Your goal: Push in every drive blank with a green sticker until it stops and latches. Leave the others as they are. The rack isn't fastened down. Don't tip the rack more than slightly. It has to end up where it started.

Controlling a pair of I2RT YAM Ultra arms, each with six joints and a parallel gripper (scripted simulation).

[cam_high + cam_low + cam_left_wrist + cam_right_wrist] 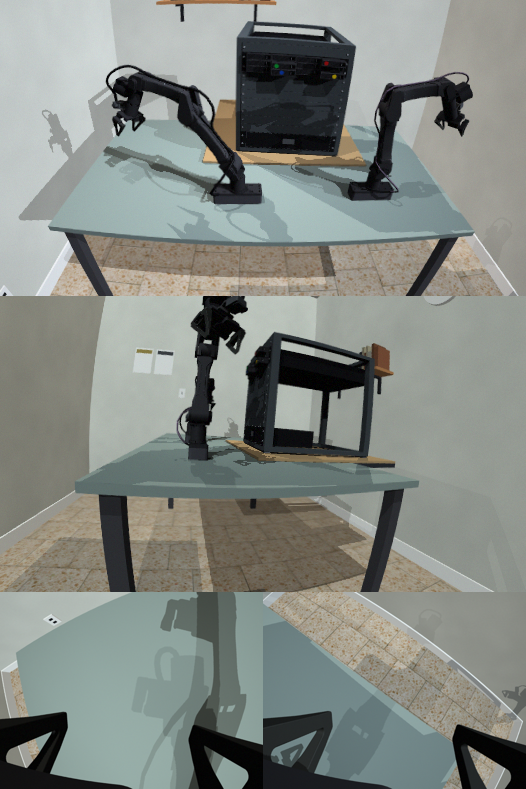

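Standing nearest the viewer, short of the rack [346, 100] [272, 396], are the two arm bases: the left one [237, 194] before the rack's left edge, the right one [370, 192] [198, 452] just past its right edge. The left gripper [126, 130] [129, 727] hangs well out to the rack's left, fingers wide apart with nothing between them; the right gripper [451, 131] [218, 340] [393, 726] hangs well out to its right, likewise spread and bare. Neither touches the rack, which is upright on a wooden board [285, 159] [325, 458].

The green-stickered blank [276, 66] is high on the rack's front, left of middle, just above the blue-stickered one [281, 73]. Red [326, 63] and yellow [334, 76] are toward the right edge. I see one green sticker; how far its blank sticks out I cannot tell.

The push turns on this: the blank lies to the right of the left gripper, long side running across the face, and must travel straight back into the rack. The left arm looks the nearer, so it should suit, fingers probably closed first. Pressing this high could tip or slide the unfastened rack, and a sloppy approach could nudge blue.
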